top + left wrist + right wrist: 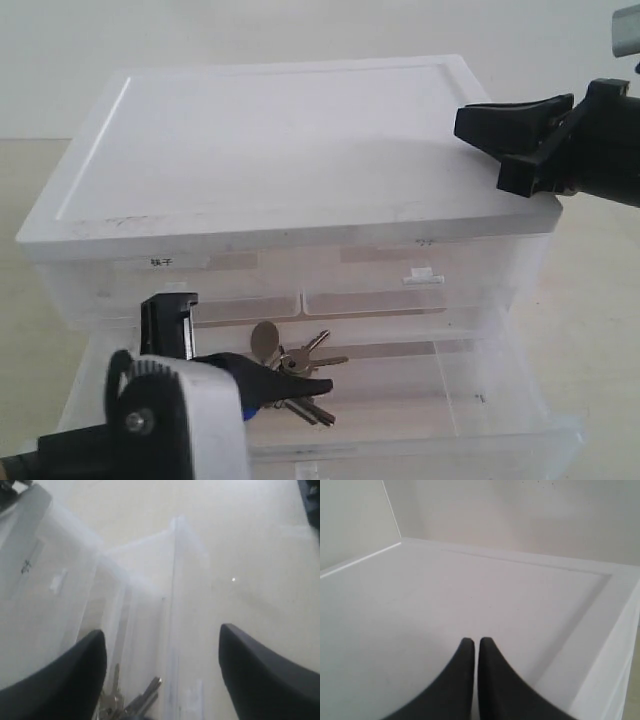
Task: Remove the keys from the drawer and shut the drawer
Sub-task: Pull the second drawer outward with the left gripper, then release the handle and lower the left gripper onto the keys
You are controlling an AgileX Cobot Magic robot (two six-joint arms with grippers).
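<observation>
Hovering low in the exterior view, left pincer point(248, 350) is at the near-left of the pulled-out drawer point(530, 425), one finger over the keys point(297, 362) lying inside. Right pincer point(470, 125) sits above the cabinet top point(280, 140), far right. Left wrist: jaws spread wide, released; keys beside one finger, a drawer wall running between the fingers. Right wrist: clenched, holding nothing.

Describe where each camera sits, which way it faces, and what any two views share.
Exterior: off the arms, facing the drawer unit and looking down on the open drawer with keys; left arm and right arm show.
Left wrist: behind the open left claw, looking down into the drawer.
Right wrist: behind the shut right claw, looking across the unit's top.
Shared: exterior and left wrist show the keys.
</observation>
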